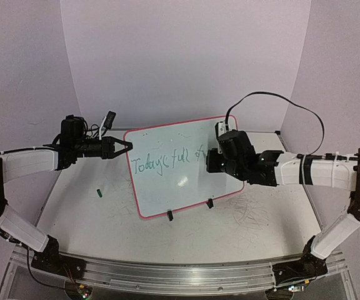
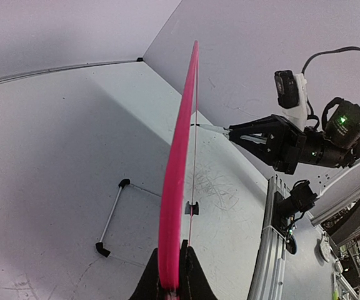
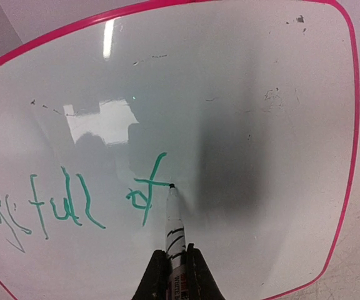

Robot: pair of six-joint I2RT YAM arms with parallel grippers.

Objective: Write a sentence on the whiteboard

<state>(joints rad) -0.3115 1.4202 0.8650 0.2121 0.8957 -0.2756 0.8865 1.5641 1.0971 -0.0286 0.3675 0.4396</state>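
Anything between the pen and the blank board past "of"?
Nothing visible. The right claw holds the pen, tip on the whiteboard where the sentence ends; beyond lie only faint smudges. The left claw grips the opposite edge.

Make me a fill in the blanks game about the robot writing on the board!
1. The right hand holds a ___ with its tip on the whiteboard.
2. The writing on it is ___ in colour.
3. The last word on the whiteboard is ___.
4. The small green cap lies on the ___.

Missing words: pen; green; of; table.
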